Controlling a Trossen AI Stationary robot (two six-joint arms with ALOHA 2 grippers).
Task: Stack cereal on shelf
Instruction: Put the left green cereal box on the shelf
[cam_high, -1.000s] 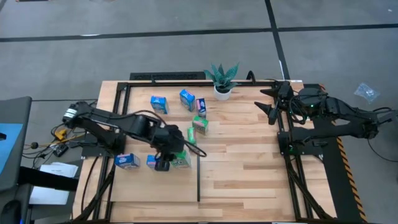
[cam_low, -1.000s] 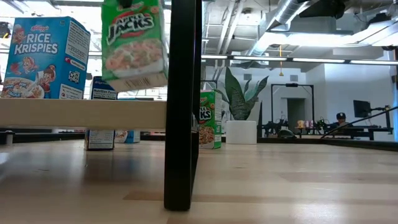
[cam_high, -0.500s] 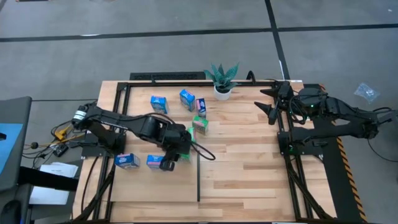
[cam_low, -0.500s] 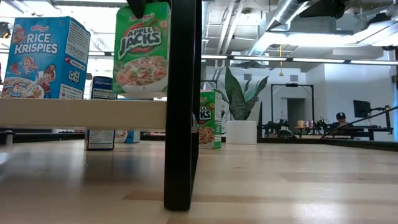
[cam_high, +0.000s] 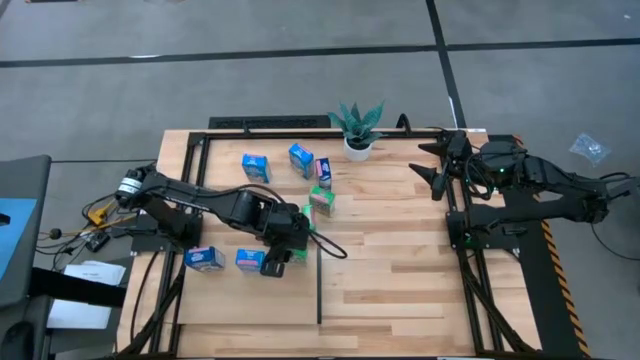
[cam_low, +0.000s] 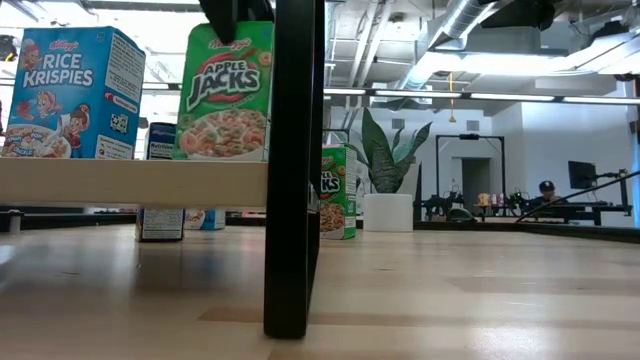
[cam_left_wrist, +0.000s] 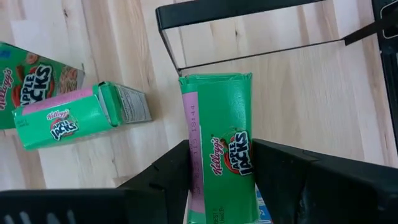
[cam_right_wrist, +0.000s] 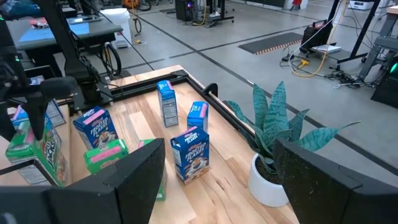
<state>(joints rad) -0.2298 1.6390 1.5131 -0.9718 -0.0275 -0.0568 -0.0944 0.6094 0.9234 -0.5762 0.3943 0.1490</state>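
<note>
My left gripper (cam_high: 283, 252) is shut on a green Apple Jacks cereal box (cam_low: 225, 90), which stands upright beside a blue Rice Krispies box (cam_low: 70, 95) on the light-wood shelf plank (cam_low: 130, 182). The green box's bottom edge is level with the plank's top. Two blue boxes (cam_high: 203, 258) (cam_high: 250, 260) show left of the gripper in the high view. More boxes, blue (cam_high: 255, 166) (cam_high: 300, 158) and green (cam_high: 320, 200), stand or lie on the table farther back. My right gripper (cam_high: 432, 167) waits open at the table's right edge. My left gripper pinches the green box's upper end (cam_left_wrist: 217, 134) between its two fingers (cam_left_wrist: 171, 177), which come from above and point down, one on each broad face. The box is upright below them, and its bottom edge (cam_low: 220, 157) meets the shelf plank.
A black upright post (cam_low: 295, 170) stands just right of the held box. A thin black divider strip (cam_high: 319, 290) runs toward the near edge. A potted plant (cam_high: 358, 128) sits at the far edge. Bare wood lies in the table's middle and right.
My left gripper has moved down and slightly toward the table's right, still shut on the green box. The box hung tilted above the shelf plank a second ago; now it is upright, with its bottom down at the plank beside the Rice Krispies box.
</note>
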